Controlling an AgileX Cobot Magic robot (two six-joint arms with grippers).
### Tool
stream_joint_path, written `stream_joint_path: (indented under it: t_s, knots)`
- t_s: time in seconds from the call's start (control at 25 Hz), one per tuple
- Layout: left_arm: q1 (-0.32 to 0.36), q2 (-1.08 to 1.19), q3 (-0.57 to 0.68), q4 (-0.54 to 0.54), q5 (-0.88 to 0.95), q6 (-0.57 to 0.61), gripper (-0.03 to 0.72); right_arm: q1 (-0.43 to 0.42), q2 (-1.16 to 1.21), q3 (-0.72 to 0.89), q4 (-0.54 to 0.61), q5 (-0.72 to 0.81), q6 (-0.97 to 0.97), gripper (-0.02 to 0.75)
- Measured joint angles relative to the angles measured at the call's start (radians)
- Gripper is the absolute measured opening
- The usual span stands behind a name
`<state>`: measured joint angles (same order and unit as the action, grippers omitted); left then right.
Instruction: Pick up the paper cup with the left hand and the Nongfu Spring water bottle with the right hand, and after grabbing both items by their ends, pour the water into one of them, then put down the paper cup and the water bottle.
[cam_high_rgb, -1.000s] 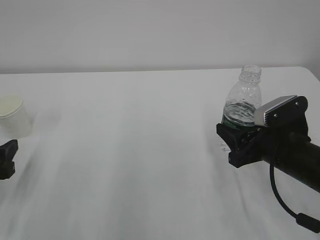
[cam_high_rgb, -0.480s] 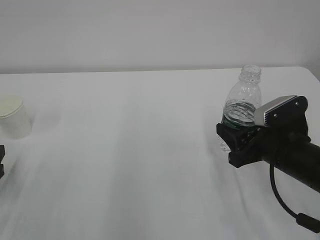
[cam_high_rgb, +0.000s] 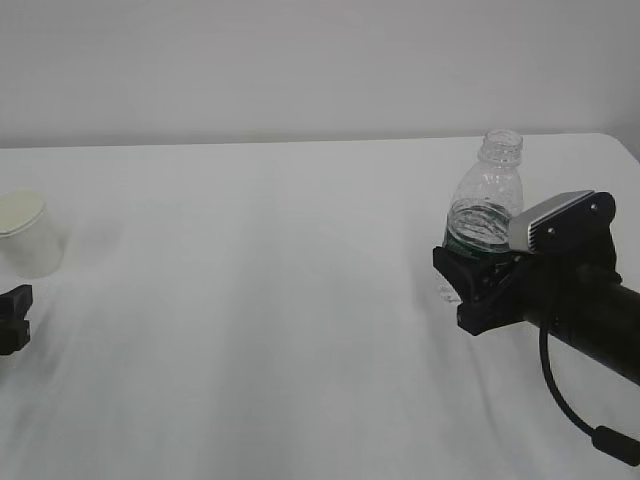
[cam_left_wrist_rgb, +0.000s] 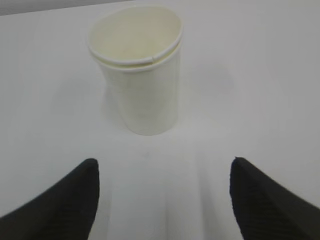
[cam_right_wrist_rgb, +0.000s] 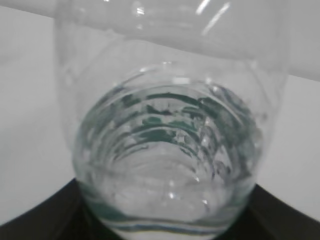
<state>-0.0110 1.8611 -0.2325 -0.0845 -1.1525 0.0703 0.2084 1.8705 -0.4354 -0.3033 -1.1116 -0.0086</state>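
Your right gripper (cam_high_rgb: 470, 285) is clamped on the lower part of the bottle (cam_high_rgb: 487, 205) at the table's right, but your left gripper (cam_left_wrist_rgb: 162, 200) hangs spread just short of the cup (cam_left_wrist_rgb: 137, 67) at far left, so lifting, pouring and setting down remain.

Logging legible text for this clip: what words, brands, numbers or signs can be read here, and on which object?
None can be read.
Nongfu Spring water bottle: green label mostly hidden behind the right gripper; print illegible.
Paper cup: plain, no print showing.
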Motion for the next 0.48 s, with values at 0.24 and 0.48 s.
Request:
stream_joint_path:
  t_s: [0.24, 0.48]
  knots:
    - [0.000, 0.020, -0.054, 0.008, 0.000, 0.004, 0.587, 0.000, 0.000, 0.000, 0.000, 0.000, 0.000, 0.455]
    - [0.000, 0.030, -0.097, 0.010, 0.000, 0.005, 0.587, 0.000, 0.000, 0.000, 0.000, 0.000, 0.000, 0.455]
